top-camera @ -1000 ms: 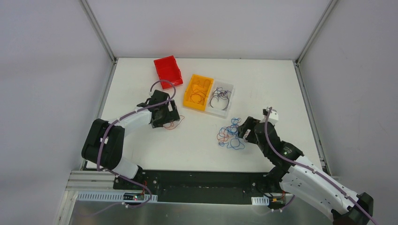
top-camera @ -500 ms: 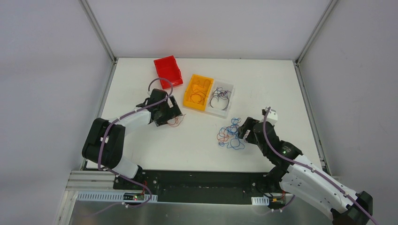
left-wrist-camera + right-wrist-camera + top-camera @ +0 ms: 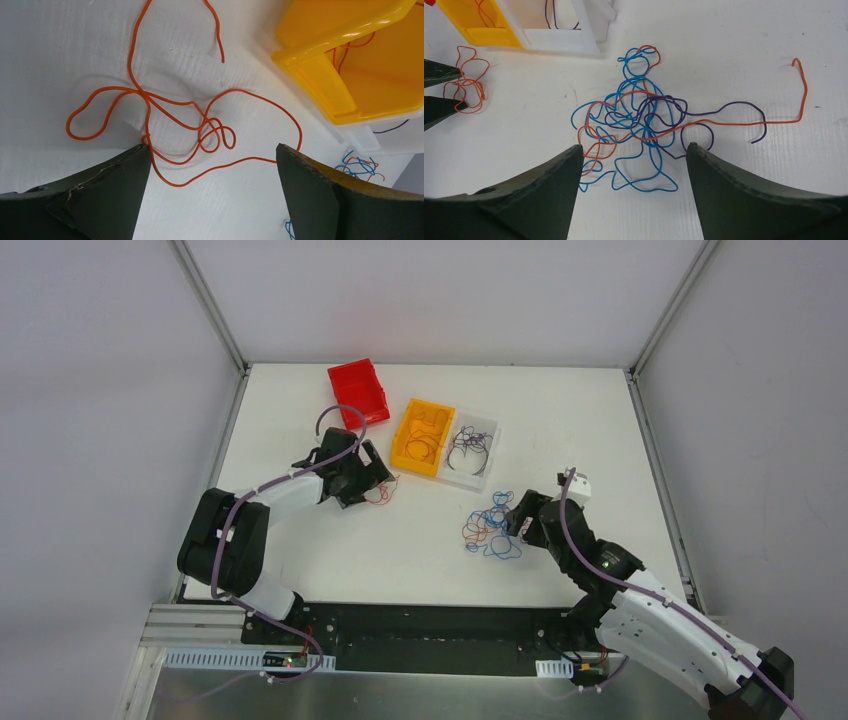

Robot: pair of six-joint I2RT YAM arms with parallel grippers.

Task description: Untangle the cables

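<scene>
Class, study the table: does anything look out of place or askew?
Yes. The red bin sits tilted, apart from the yellow bin and white bin. A mixed tangle and one orange cable lie on the table, outside any bin.

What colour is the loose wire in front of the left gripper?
Thin squiggly wire: orange, best in left wrist view.

1. The left gripper [image 3: 370, 478] now sits farther from the tabletop's near edge and a little more to the right, closer to the yellow bin [image 3: 400, 436].
2. The loose orange strand [image 3: 381, 491] lies nearer the far edge than before, just beside the bin's near left corner.
</scene>
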